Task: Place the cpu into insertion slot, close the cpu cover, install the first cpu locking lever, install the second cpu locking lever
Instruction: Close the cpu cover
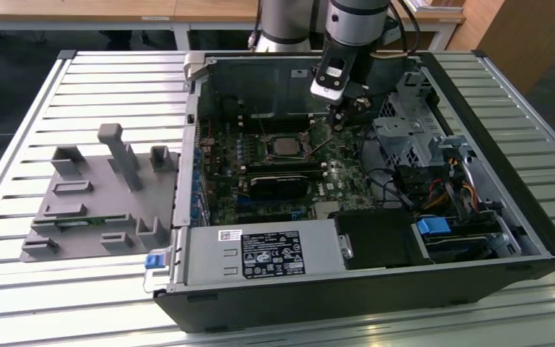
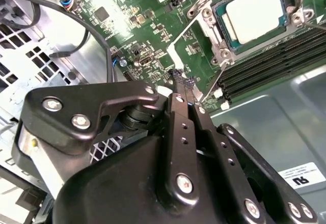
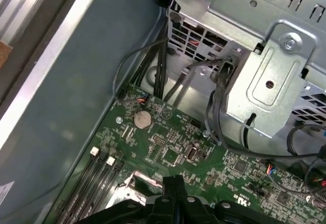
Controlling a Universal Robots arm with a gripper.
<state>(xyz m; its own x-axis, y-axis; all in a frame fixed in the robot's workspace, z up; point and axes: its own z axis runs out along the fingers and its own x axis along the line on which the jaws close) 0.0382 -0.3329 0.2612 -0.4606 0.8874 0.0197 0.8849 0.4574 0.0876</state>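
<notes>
The black end effector (image 2: 182,86), fingers pressed together, points at the free end of a thin silvery cpu locking lever, which is swung open toward it, with the dull silver-grey square cpu (image 2: 254,12) just beyond framed by the closed cpu cover in the black square insertion slot (image 2: 220,18).

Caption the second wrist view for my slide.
Shut tool poised beside an open cpu locking lever, with the cpu already seated on the green board.
</notes>
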